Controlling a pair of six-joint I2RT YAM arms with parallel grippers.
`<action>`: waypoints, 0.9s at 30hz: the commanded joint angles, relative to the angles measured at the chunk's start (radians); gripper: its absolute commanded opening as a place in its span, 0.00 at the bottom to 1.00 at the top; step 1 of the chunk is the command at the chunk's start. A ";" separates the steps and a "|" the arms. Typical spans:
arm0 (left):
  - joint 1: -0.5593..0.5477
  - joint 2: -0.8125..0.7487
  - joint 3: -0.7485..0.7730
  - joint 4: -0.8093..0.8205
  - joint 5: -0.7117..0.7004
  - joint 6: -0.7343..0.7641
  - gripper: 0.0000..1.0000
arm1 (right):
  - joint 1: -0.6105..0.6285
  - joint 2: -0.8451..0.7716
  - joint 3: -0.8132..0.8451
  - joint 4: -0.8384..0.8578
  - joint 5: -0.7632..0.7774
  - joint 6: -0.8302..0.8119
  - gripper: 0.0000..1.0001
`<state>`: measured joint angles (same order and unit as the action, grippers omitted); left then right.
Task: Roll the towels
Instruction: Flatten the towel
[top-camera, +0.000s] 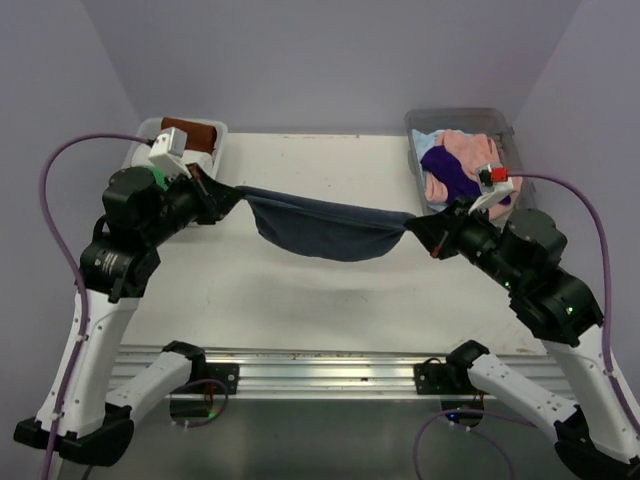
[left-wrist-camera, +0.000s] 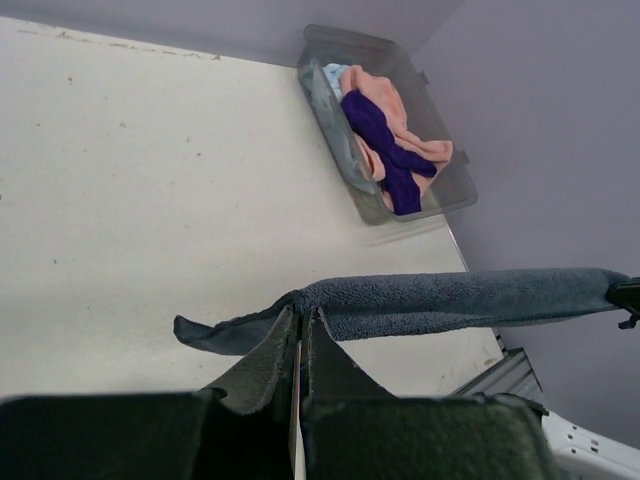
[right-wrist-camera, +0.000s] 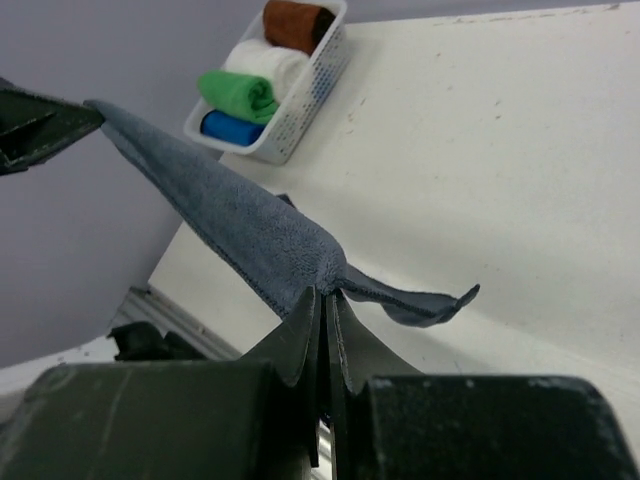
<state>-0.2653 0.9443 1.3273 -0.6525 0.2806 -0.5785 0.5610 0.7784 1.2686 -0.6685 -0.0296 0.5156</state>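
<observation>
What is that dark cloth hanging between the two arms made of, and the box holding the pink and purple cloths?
The dark grey-blue towel: probably terry or microfibre, matte; fuzzy nap shows and it sags limply. The box: apparently clear plastic, glossy; its walls are see-through and keep their shape.

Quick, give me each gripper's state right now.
Left gripper: closed, pinching one end of the dark grey-blue towel.
Right gripper: closed, pinching the other end of the same towel.
</observation>
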 joint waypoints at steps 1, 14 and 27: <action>-0.002 -0.080 0.029 -0.062 0.022 0.046 0.00 | -0.003 -0.068 -0.015 -0.088 -0.134 0.003 0.00; -0.002 -0.142 -0.108 -0.187 -0.153 -0.070 0.00 | -0.001 -0.020 -0.101 -0.224 0.094 0.106 0.00; 0.054 0.655 -0.074 0.186 -0.216 0.028 0.00 | -0.113 0.923 0.053 0.210 0.232 -0.034 0.00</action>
<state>-0.2459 1.5082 1.1374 -0.5800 0.0956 -0.6151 0.4820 1.6012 1.1950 -0.5827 0.1501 0.5293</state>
